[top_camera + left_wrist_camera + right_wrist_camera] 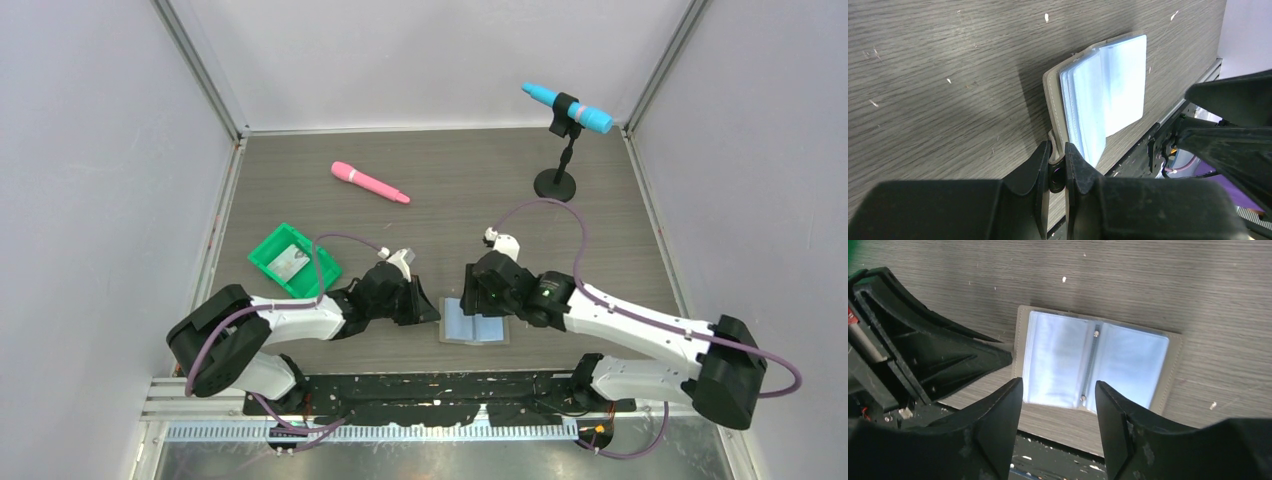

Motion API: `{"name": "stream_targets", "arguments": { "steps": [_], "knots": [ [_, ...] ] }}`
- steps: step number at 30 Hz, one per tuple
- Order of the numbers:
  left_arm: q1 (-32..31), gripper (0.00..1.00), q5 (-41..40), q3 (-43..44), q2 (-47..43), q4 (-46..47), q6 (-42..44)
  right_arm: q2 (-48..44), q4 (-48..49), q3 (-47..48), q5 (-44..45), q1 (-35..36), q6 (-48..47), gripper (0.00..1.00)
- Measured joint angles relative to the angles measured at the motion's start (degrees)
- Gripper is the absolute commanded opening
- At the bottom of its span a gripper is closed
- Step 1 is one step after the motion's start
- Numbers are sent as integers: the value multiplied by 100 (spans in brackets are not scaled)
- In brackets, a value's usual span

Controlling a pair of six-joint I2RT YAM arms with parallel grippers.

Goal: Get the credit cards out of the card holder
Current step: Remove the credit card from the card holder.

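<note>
While the card holder (475, 322) lies open at the near edge of the counter (450, 200), the left pincer (1057, 156) is clamped on its grey cover; the right pincer (1058, 390) hangs above it, jaws apart.

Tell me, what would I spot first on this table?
The open card holder with shiny blue pockets lies at the front middle. The left gripper pinches its edge, and the right gripper hangs open above it. Farther back, a pink microphone lies flat and a blue microphone sits on a stand.
</note>
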Motion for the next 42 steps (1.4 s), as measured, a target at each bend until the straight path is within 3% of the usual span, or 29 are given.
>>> {"name": "stream_targets", "arguments": {
  "steps": [8,18,42],
  "knots": [
    [-28,1,-4,0,-28,-4,0,929,391,142,-50,92,4,71],
    [-33,1,-4,0,-33,-4,0,1449,737,142,-144,201,57,70],
    [-35,0,-52,-2,-96,-46,2,1775,859,85,-76,221,116,60]
  ]
}}
